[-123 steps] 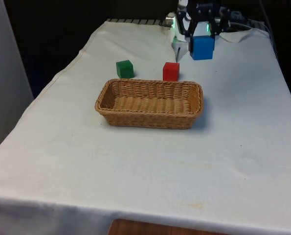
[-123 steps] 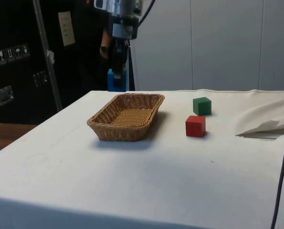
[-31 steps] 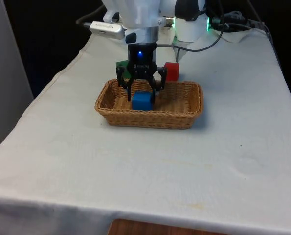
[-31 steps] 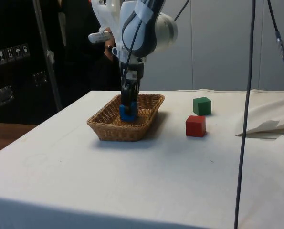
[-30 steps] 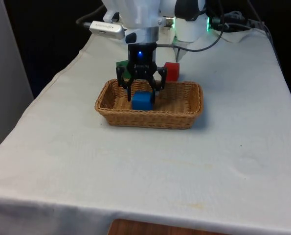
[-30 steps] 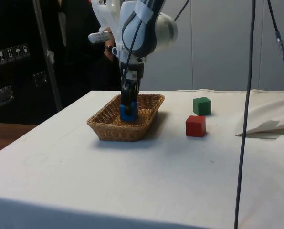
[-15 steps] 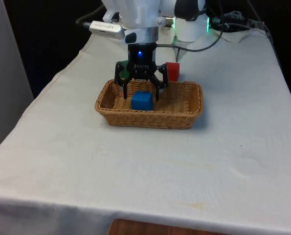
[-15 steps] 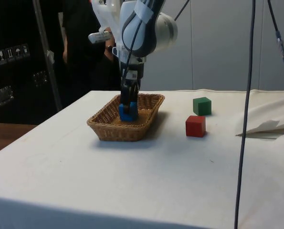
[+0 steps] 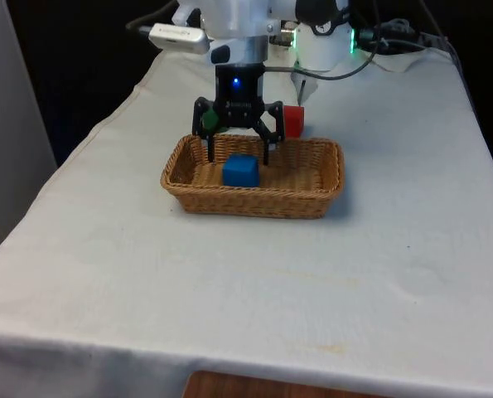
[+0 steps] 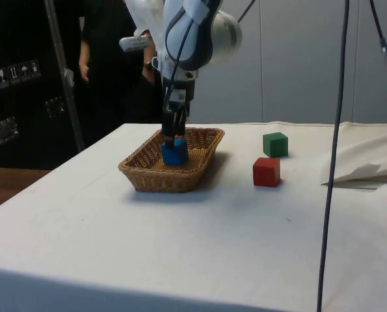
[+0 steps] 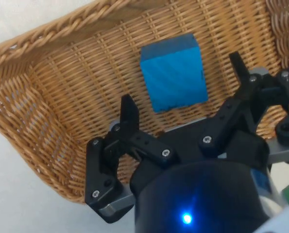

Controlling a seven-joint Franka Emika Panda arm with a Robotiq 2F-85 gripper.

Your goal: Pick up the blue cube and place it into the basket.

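The blue cube [image 9: 240,172] [image 10: 174,153] [image 11: 174,71] lies on the floor of the wicker basket [image 9: 325,200] [image 10: 140,177] [image 11: 47,97], in its half toward the front view's left. Just above the cube hangs my black gripper [image 9: 239,154] [image 10: 175,133] [image 11: 183,92], open, one finger on each side and neither touching it. Nothing is held between the fingers.
A red cube [image 9: 292,120] [image 10: 266,171] and a green cube [image 9: 208,121] [image 10: 275,144] stand on the white cloth just beyond the basket, the green one partly behind the gripper in the front view. A person [image 10: 105,58] stands behind the table's far side.
The gripper has opened and let go of the blue cube, which now rests in the basket. The gripper has since risen a little above it.
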